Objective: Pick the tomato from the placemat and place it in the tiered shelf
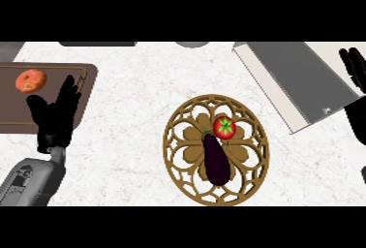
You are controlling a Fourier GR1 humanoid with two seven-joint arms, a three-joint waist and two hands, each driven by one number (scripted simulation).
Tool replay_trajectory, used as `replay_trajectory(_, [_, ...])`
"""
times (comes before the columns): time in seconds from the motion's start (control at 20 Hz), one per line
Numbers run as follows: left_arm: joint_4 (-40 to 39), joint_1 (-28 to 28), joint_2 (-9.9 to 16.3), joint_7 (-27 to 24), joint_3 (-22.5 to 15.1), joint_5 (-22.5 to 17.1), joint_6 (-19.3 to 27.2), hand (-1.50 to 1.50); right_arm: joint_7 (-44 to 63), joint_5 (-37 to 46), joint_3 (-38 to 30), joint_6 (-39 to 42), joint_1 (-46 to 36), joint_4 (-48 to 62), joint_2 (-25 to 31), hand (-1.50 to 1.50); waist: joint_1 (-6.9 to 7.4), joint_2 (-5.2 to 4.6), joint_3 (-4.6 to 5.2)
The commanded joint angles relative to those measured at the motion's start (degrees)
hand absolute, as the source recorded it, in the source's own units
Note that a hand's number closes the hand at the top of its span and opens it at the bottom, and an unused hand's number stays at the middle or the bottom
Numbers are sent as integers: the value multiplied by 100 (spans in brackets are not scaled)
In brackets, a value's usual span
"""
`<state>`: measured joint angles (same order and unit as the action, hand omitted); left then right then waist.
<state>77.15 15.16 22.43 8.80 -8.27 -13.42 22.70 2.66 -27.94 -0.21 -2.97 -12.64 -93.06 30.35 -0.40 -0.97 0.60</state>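
Observation:
A red tomato (224, 127) with a green stem lies on the round brown lattice placemat (183, 116) at the counter's middle. It touches the top end of a dark purple eggplant (215, 162) lying on the same mat. The grey tiered shelf (297, 82) stands at the upper right. My left hand (54, 114) rests open at the left, fingers up, far from the tomato. At the right edge my right hand (355, 104) shows fingers straight, just right of the shelf, holding nothing.
A brown cutting board (14, 104) at the far left carries an orange round fruit (31, 80). Dark and grey objects (191, 43) peek in along the counter's far edge. White marble counter lies between board and placemat.

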Motion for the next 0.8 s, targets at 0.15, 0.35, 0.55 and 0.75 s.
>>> replay_trajectory(0.15, [346, 44, 36, -294, -152, -170, -775, 0, -416, 272, 484, 833, -1470, 732, 10, 150, 494, 19, -58])
replay_trajectory(0.35, [379, 399, -66, -132, -179, -445, -1140, 0, 201, 1116, 792, 128, -2110, 1962, -139, 150, 488, -16, -50])
replay_trajectory(0.55, [460, 563, -84, 33, -145, -496, -1141, 0, -277, -514, 435, 1744, -2443, 2716, -777, -150, 471, -29, -77])
replay_trajectory(0.75, [315, 231, 40, -107, 70, -578, -1356, 0, -686, -563, 514, 3089, -2573, 2910, -547, -150, 186, 57, -62])
